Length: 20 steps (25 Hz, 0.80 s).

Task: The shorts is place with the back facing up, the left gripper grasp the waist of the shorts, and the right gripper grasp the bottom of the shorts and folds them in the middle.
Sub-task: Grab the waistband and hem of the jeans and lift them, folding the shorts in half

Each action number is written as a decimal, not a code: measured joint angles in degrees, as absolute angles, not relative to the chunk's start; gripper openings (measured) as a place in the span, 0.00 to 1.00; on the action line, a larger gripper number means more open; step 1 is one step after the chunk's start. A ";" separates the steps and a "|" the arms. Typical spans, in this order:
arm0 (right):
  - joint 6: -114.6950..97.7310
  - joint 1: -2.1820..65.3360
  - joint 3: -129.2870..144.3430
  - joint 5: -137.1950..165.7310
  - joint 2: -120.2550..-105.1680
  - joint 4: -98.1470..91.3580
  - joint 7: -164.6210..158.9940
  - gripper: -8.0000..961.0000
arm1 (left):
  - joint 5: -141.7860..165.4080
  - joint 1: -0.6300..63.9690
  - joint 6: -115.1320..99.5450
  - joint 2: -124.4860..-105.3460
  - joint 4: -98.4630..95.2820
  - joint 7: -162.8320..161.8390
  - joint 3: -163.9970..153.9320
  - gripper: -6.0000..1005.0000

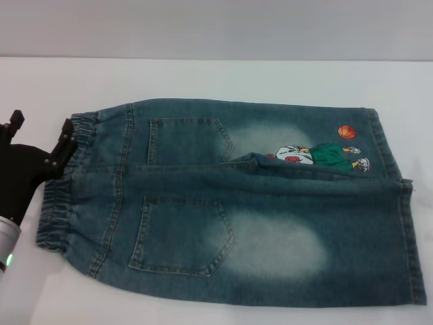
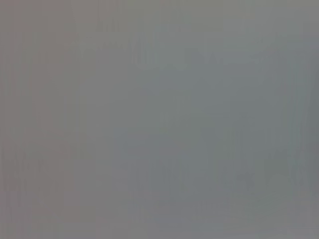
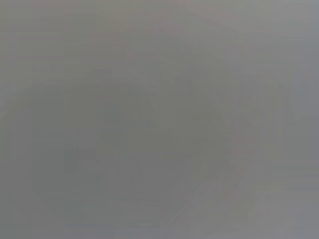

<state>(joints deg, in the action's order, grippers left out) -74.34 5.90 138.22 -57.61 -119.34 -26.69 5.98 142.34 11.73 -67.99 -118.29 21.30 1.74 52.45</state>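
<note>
The shorts [image 1: 230, 203] lie flat on the white table, back up, with two back pockets showing. The waist of the shorts [image 1: 64, 183], a gathered elastic band, points left. The bottom of the shorts [image 1: 399, 203], its straight leg hems, points right, next to the cartoon patch [image 1: 321, 154] with its orange ball. My left gripper [image 1: 40, 126], a black claw on a silver arm with a green light, stands open at the far corner of the waist. One of its fingers [image 1: 66, 135] is above the band. My right gripper does not show. Both wrist views are plain grey.
The white table [image 1: 216, 81] runs behind the shorts to a pale wall. A narrow strip of table shows in front of the shorts and to the right of the hems.
</note>
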 joint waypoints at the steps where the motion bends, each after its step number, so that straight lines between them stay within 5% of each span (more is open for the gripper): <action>1: -74.66 5.90 138.15 -57.77 -119.34 -25.91 4.72 0.77 | 142.33 11.67 -67.99 -118.28 21.26 1.62 52.45 0.83; 12: -76.68 5.38 137.96 -57.96 -119.40 -24.61 1.03 0.77 | 141.95 11.53 -67.21 -118.14 21.83 -0.33 53.02 0.83; 20: -64.43 5.75 136.07 -57.37 -117.74 -36.24 7.09 0.77 | 143.48 10.58 -60.54 -116.50 28.77 -3.62 53.03 0.83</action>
<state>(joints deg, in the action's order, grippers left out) -64.43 5.75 136.07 -57.37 -117.74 -36.24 7.09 143.48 10.58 -60.54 -116.50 28.77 -3.62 53.03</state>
